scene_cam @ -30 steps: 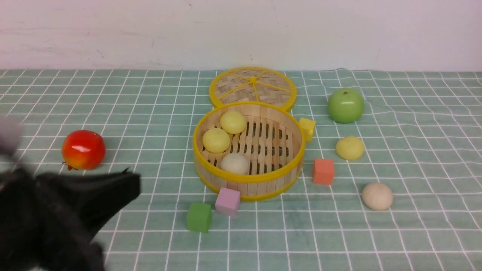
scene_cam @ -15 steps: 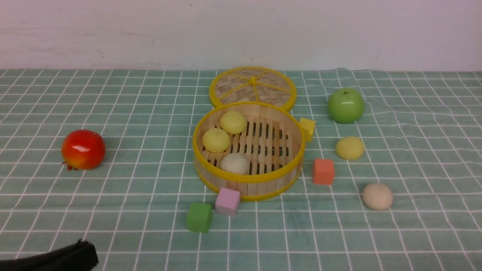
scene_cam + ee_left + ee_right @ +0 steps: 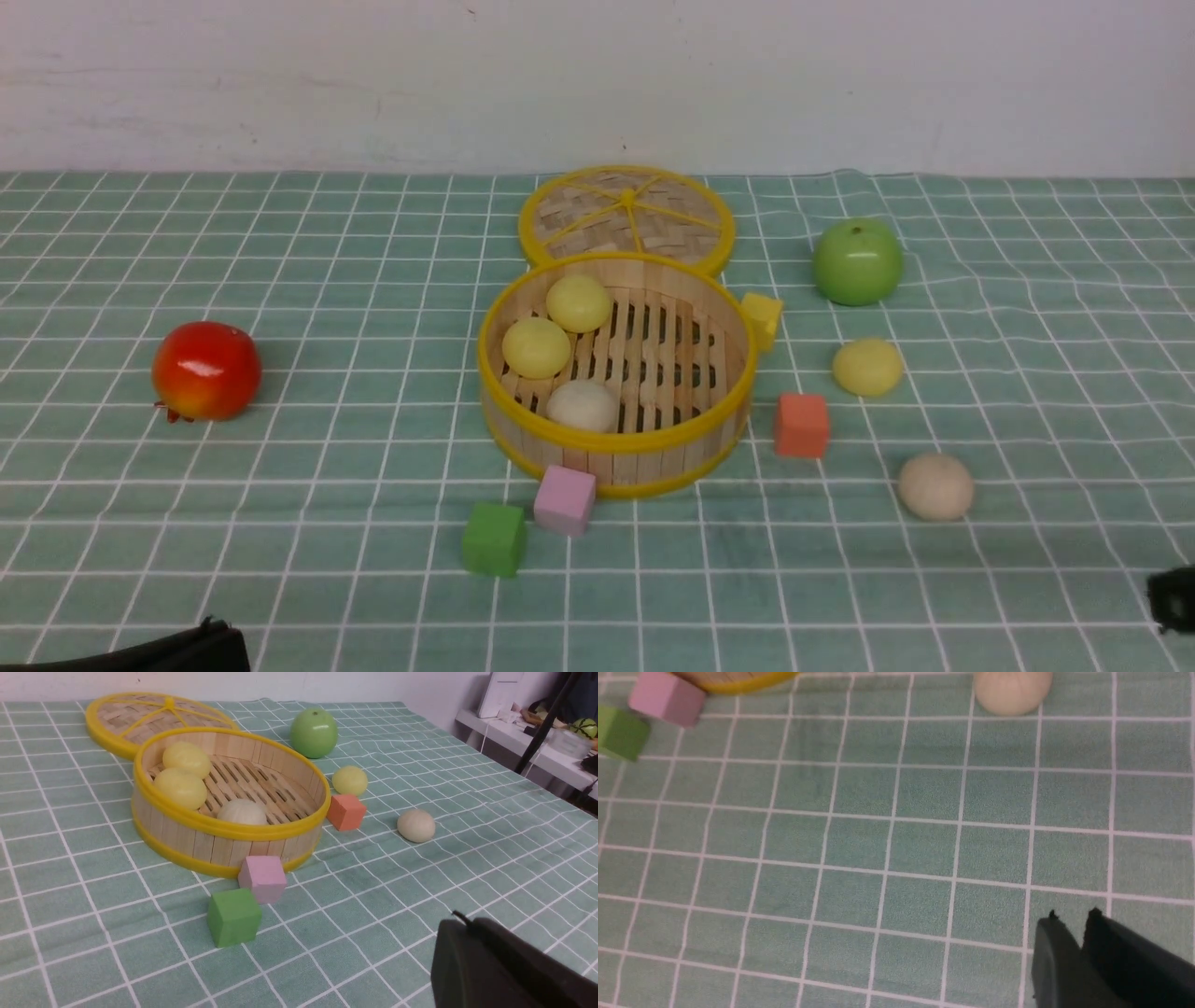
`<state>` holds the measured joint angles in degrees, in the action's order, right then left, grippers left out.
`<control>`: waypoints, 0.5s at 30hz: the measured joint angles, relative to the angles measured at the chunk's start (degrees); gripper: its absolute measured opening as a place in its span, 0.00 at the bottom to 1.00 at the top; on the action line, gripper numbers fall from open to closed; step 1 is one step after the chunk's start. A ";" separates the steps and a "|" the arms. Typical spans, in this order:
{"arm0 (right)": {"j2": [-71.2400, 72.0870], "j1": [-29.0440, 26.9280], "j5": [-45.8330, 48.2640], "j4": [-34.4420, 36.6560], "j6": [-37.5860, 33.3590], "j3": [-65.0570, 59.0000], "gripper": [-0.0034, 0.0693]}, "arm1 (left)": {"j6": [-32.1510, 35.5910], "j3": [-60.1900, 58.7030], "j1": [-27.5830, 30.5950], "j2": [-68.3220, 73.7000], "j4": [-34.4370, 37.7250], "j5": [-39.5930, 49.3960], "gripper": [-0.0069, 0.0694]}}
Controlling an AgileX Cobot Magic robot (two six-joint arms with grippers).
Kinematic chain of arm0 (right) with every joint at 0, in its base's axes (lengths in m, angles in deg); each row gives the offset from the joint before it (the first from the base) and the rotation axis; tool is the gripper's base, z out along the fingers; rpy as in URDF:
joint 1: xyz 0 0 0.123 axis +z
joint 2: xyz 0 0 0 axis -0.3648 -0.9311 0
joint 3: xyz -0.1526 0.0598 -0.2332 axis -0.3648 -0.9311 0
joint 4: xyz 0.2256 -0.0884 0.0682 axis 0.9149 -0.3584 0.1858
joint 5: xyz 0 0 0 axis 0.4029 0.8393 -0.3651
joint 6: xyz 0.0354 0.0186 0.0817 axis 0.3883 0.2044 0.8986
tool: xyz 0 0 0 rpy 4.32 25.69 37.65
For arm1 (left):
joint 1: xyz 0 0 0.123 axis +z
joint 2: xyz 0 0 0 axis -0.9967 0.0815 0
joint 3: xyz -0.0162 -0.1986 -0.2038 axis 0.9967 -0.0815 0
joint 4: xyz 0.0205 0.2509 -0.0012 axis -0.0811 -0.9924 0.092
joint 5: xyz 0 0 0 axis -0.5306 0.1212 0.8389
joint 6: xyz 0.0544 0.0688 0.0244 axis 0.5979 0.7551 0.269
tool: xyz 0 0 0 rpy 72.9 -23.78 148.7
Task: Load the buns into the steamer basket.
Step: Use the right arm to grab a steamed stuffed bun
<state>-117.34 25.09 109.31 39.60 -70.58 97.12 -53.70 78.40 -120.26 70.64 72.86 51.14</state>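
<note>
The steamer basket (image 3: 616, 450) stands mid-table and holds three buns: two pale yellow (image 3: 578, 302) (image 3: 536, 347) and one beige-white (image 3: 582, 405). A pale yellow bun (image 3: 867, 367) and a beige-white bun (image 3: 935, 486) lie on the cloth to its right; the beige-white one also shows in the right wrist view (image 3: 1012, 690). My left gripper (image 3: 462, 919) is shut and empty, low at the front left corner (image 3: 210, 639). My right gripper (image 3: 1073, 917) is nearly shut and empty, just entering at the front right edge (image 3: 1172, 597), short of the beige-white bun.
The woven lid (image 3: 625, 213) lies behind the basket. A green apple (image 3: 857, 261) sits at back right and a red fruit (image 3: 206, 371) at left. Yellow (image 3: 763, 317), orange (image 3: 801, 425), pink (image 3: 565, 499) and green (image 3: 493, 539) cubes ring the basket.
My left arm has pulled back and down out of the left foreground to the bottom corner. My right gripper has come into view at the front right edge.
</note>
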 joint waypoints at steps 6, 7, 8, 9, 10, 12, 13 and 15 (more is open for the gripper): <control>-18.51 3.44 -0.11 -2.20 -0.32 11.08 0.14 | 0.00 0.00 0.00 0.00 0.00 0.00 0.07; -23.12 4.51 -0.11 -3.45 -0.32 14.22 0.15 | 0.00 0.00 0.00 0.00 0.00 0.00 0.07; -26.78 4.88 -0.11 -4.06 -0.32 16.89 0.16 | 0.00 0.00 0.00 0.00 0.00 0.00 0.07; -27.93 4.94 -0.11 -4.27 -0.32 17.74 0.16 | 0.00 0.00 0.00 0.00 0.00 0.00 0.07; -31.23 5.03 -0.39 -4.73 -0.27 20.24 0.18 | 0.00 0.00 0.00 0.00 0.00 0.00 0.07; -35.27 5.03 -0.48 -5.11 0.14 23.30 0.21 | 0.00 0.00 0.00 0.00 0.00 0.00 0.08; -38.52 5.03 -0.57 -5.38 0.36 25.72 0.24 | 0.00 0.00 0.00 0.00 0.00 0.00 0.08; -42.14 5.03 -0.88 -6.16 0.51 28.28 0.28 | 0.00 0.00 0.00 0.00 0.00 0.00 0.08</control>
<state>-159.48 30.12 108.43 33.44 -70.08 125.41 -53.70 78.40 -120.26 70.64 72.86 51.14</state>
